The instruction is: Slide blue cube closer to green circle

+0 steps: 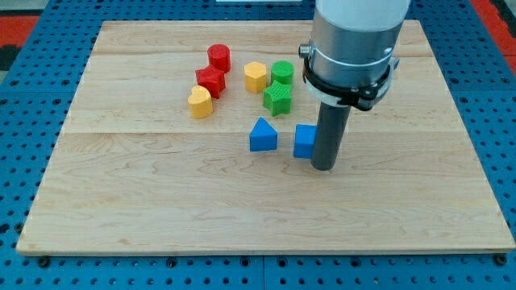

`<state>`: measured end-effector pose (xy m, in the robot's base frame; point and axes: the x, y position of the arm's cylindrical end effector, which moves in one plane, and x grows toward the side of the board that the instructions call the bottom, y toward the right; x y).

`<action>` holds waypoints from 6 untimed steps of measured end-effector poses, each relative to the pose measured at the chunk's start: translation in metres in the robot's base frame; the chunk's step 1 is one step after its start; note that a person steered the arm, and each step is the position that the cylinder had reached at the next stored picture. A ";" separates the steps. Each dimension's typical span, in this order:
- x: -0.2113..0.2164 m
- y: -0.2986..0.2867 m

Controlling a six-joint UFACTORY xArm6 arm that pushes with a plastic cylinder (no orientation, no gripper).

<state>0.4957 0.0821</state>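
On the wooden board (121,209), my tip (323,167) rests against the view's right side of the blue cube (304,141), partly hiding it. A blue triangle (262,135) sits just left of the cube. Above them lie a green star (278,97) and the green circle (282,72), beside a yellow block (255,76).

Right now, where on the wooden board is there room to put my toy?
Free: the wooden board below the blue triangle, blue cube and my tip; also its right side. Crowded: top middle, around the green circle.
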 end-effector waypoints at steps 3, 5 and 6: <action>0.009 0.016; 0.004 -0.005; 0.004 -0.012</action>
<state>0.4998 0.0697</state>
